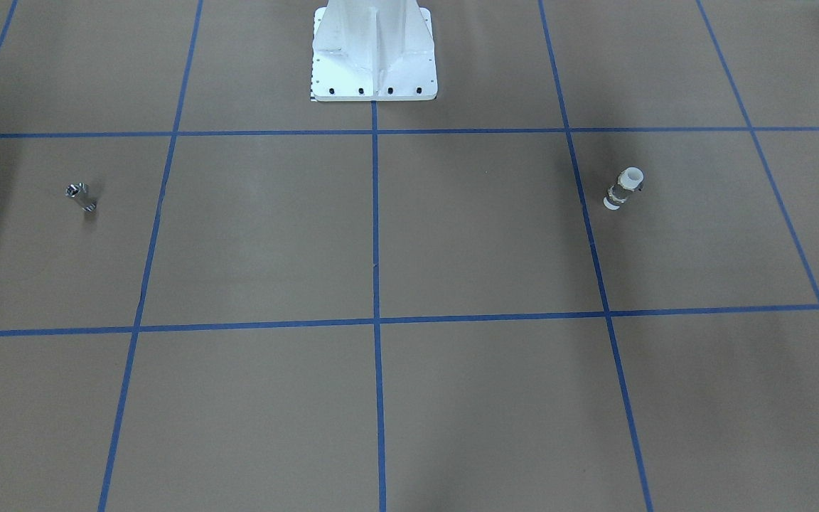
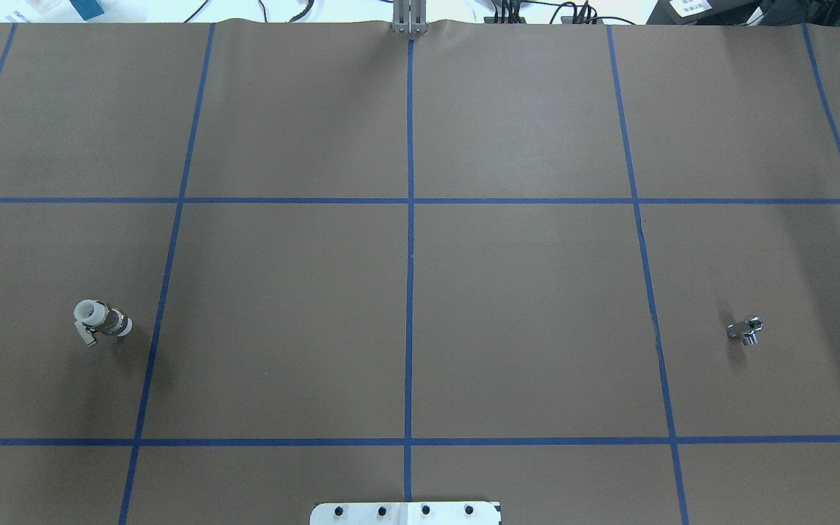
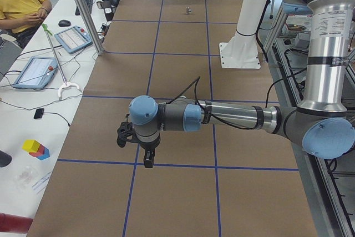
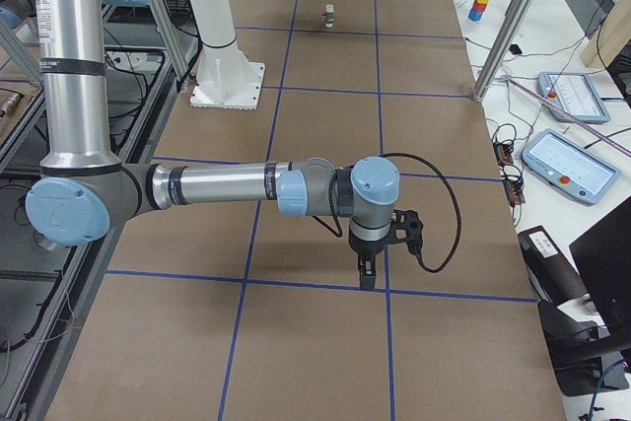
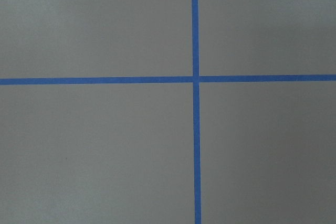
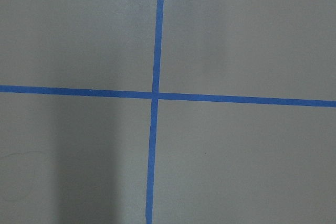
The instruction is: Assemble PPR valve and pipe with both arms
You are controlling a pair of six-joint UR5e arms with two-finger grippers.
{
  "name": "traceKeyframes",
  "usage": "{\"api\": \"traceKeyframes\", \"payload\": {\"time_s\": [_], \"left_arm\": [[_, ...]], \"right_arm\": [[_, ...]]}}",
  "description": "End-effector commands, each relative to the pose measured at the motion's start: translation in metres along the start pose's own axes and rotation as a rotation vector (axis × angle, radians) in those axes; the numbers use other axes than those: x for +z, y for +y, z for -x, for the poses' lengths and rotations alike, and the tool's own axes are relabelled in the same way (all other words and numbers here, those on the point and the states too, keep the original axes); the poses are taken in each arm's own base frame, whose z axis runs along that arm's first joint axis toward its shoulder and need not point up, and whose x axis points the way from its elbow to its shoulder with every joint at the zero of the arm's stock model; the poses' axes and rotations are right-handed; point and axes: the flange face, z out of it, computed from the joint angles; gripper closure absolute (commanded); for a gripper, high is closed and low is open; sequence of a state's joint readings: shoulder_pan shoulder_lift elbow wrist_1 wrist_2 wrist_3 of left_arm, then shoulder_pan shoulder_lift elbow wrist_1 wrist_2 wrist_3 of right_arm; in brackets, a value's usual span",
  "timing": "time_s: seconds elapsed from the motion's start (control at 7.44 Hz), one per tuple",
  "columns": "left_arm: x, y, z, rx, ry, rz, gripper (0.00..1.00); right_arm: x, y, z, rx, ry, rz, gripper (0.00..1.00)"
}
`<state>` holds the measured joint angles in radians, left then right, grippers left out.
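The PPR valve (image 2: 101, 321), white with a ringed silvery middle, stands on the brown table at the robot's left, also seen as the valve (image 1: 624, 188) and far off as the valve (image 4: 328, 15). The pipe (image 2: 745, 332), a tiny shiny metal stub, sits at the robot's right, also the pipe (image 1: 81, 195) and the pipe (image 3: 188, 10). My left gripper (image 3: 147, 162) hangs above the table, pointing down. My right gripper (image 4: 367, 276) hangs likewise. I cannot tell whether either is open or shut. Both wrist views show only bare table and tape.
Blue tape lines divide the table (image 2: 522, 292) into squares. The white bolted pedestal (image 1: 374, 53) stands at the robot's edge. A seated person (image 3: 19, 1), tablets (image 3: 34, 71) and coloured blocks (image 3: 36, 149) are on a side desk beyond the table's far edge.
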<state>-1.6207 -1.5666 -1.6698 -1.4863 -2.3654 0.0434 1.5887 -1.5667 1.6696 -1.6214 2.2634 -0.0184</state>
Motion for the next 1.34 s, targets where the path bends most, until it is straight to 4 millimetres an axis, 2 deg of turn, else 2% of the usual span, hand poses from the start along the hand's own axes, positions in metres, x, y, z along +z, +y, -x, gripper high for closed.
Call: {"api": "traceKeyframes", "payload": {"time_s": [0.0,0.4,0.54,0.67,0.81,0.94,1.08,1.21], "left_arm": [[-0.002,-0.001,-0.002,0.004,0.000,-0.005,0.00],[-0.012,-0.008,-0.013,0.031,-0.001,-0.028,0.00],[-0.021,-0.015,-0.022,0.053,-0.002,-0.051,0.00],[-0.024,-0.017,-0.025,0.059,-0.002,-0.060,0.00],[-0.026,-0.019,-0.028,0.062,0.001,-0.063,0.00],[-0.029,-0.018,-0.032,0.076,0.003,-0.073,0.00],[-0.040,-0.017,-0.043,0.104,0.004,-0.109,0.00],[-0.040,-0.020,-0.047,0.120,0.006,-0.113,0.00]], "right_arm": [[0.006,0.009,-0.004,-0.038,0.003,-0.045,0.00],[0.002,0.009,-0.001,-0.049,-0.003,-0.061,0.00],[0.003,0.002,0.008,-0.059,-0.003,-0.060,0.00],[-0.003,-0.014,0.023,-0.087,-0.006,-0.073,0.00],[-0.003,-0.020,0.032,-0.106,-0.011,-0.074,0.01],[-0.002,-0.023,0.043,-0.146,-0.012,-0.089,0.04],[0.000,-0.024,0.044,-0.159,-0.018,-0.104,0.14],[0.001,-0.024,0.046,-0.159,-0.029,-0.101,0.01]]}}
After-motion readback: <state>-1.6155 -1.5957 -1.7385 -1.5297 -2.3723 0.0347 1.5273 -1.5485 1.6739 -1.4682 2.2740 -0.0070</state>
